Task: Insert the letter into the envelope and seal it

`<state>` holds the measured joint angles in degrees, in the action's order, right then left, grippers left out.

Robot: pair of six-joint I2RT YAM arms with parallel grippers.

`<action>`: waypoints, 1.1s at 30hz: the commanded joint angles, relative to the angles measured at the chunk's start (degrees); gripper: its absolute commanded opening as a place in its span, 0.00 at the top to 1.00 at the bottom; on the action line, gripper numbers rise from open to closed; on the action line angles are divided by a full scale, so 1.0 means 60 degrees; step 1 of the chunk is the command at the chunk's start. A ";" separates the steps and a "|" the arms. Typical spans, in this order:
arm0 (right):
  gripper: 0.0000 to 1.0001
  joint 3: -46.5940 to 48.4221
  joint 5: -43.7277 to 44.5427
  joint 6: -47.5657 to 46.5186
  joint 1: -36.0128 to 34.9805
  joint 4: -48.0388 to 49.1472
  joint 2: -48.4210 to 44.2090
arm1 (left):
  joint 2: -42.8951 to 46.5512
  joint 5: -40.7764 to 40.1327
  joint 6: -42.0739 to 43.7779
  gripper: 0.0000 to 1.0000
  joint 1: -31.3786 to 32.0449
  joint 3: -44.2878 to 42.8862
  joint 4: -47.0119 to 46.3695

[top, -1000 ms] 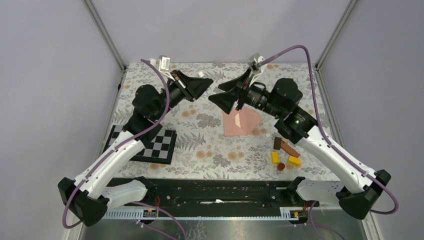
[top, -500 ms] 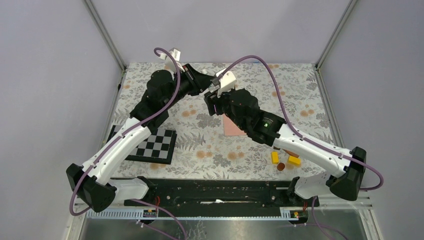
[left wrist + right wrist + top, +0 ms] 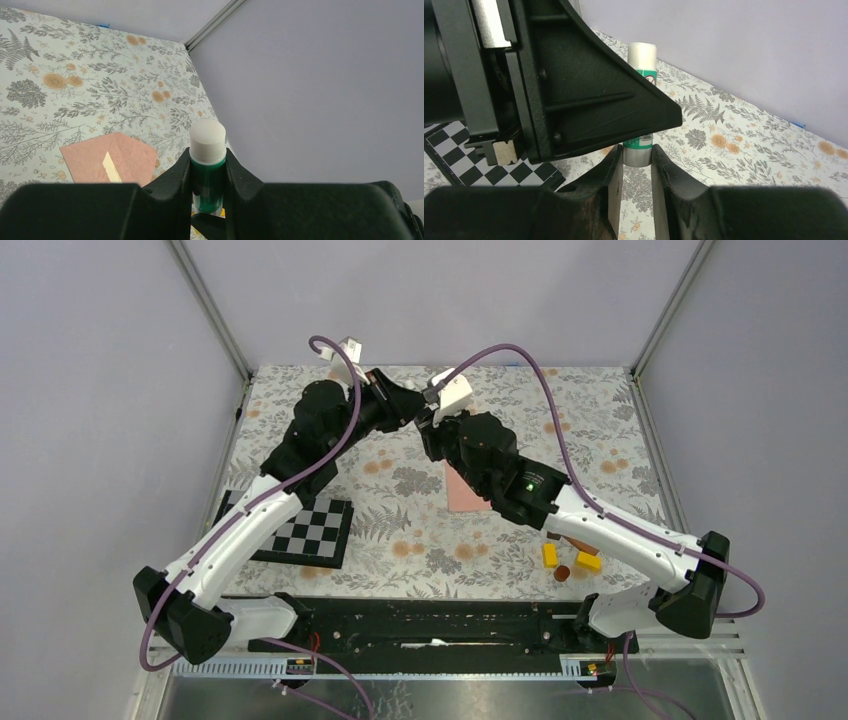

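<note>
Glue stick (image 3: 207,140) shared above the table's (image 3: 75,60) far edge.
Left gripper (image 3: 208,167) clamps its body, right gripper (image 3: 636,160) its end; I fear a skewed pull drops it.

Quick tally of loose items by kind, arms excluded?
envelope: 1
cream paper strip: 1
glue stick: 1
checkerboard: 1
yellow blocks: 2
brown pieces: 3 in view
Total: 9
</note>
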<state>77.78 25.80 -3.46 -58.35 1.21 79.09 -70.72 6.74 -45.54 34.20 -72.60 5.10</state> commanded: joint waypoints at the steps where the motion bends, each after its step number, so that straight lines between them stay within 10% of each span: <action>1: 0.79 0.0248 -0.1017 0.0466 0.0109 0.0342 -0.0479 | 0.0578 0.0757 0.0079 1.00 -0.0028 0.0369 -0.1609; 16: 0.84 -0.1428 -1.2337 0.7529 0.3717 0.5110 -0.1347 | 0.2189 0.4304 0.0124 1.00 -0.0030 0.2458 -0.6699; 26: 0.77 -0.1489 -1.2370 0.8117 0.3865 0.5423 -0.1333 | 0.2296 0.4139 0.0344 1.00 -0.0030 0.2465 -0.6453; 33: 0.25 -0.1537 -0.8789 0.5217 0.3533 0.2413 -0.2434 | 0.2050 0.1801 0.0330 1.00 -0.0029 0.1794 -0.4411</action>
<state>67.96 -41.65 38.74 -35.99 24.18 70.19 -58.43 26.83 -43.86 34.22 -57.95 -26.85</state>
